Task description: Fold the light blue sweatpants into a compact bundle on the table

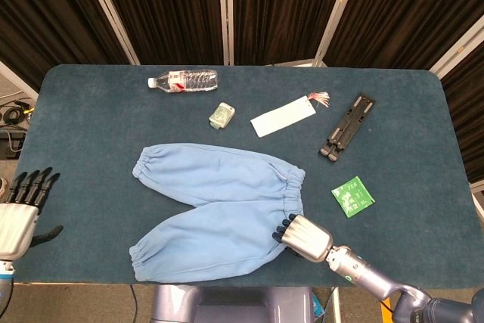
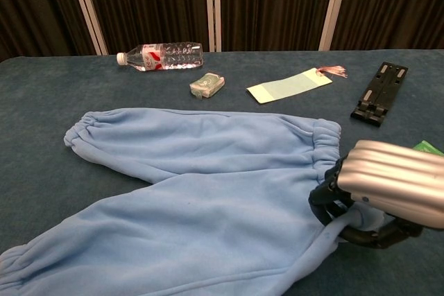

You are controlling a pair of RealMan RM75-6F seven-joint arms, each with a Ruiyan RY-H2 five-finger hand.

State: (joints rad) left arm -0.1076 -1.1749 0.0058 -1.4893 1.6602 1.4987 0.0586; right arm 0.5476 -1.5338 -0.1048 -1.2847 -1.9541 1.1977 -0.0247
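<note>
The light blue sweatpants [image 1: 219, 213] lie spread flat on the table [image 1: 91, 126], toward its near edge, with the two legs pointing to the left and the waistband to the right. The right hand [image 1: 301, 236] rests on the near corner of the waistband; in the chest view its fingers [image 2: 326, 195] curl down into the cloth and the thumb hooks under a pulled-up fold, so it grips the sweatpants there. The left hand [image 1: 21, 213] hovers over the table's left edge, holding nothing, fingers spread apart and pointing level toward the table's far side.

Further back on the table lie a water bottle [image 1: 184, 80] on its side, a small green packet [image 1: 221, 115], a pale card with a tassel [image 1: 283, 117] and a black folding stand [image 1: 348, 126]. A green sachet [image 1: 352, 196] sits just right of the waistband.
</note>
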